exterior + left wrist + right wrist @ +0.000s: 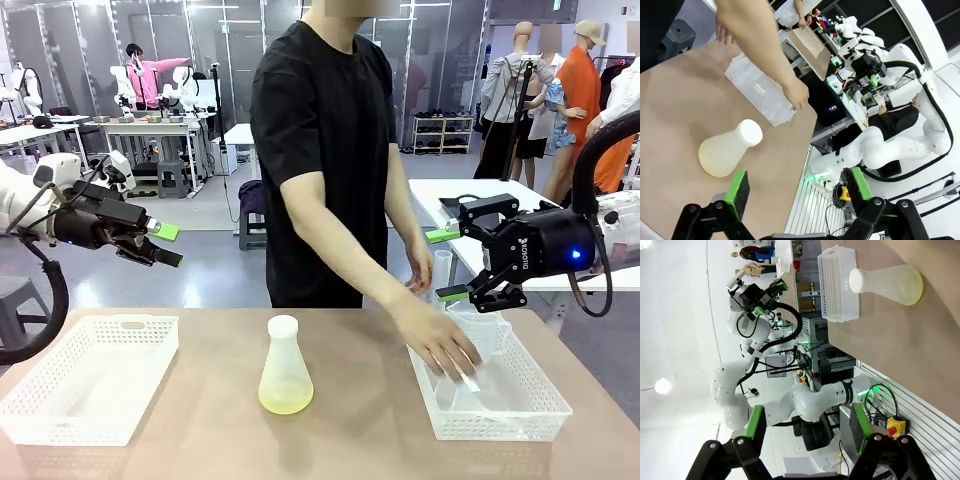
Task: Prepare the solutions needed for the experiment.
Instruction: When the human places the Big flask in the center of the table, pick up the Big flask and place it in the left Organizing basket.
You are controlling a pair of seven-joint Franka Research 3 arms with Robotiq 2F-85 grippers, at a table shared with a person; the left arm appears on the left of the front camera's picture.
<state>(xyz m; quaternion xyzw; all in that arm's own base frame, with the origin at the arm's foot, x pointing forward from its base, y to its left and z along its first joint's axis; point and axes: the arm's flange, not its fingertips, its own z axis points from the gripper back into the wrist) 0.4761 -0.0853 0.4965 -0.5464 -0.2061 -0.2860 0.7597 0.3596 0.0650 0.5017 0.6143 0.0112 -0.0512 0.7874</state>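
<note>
A shallow layer of pale yellow solution (285, 401) lies at the bottom of a frosted conical flask (284, 362) with a white cap, standing mid-table. The flask (730, 149) lies left of centre in my left gripper's view, and the right wrist view has it (887, 282) at the top. My left gripper (165, 243) hangs open and empty in the air above the table's left side. My right gripper (445, 265) is open and empty above the right basket. The person's hand (440, 345) reaches into that basket onto clear plastic ware.
An empty white basket (90, 375) sits at the table's left. The white basket on the right (500, 425) holds clear plastic vessels. The person stands at the far edge, an arm stretched over the right side. Bare tabletop surrounds the flask.
</note>
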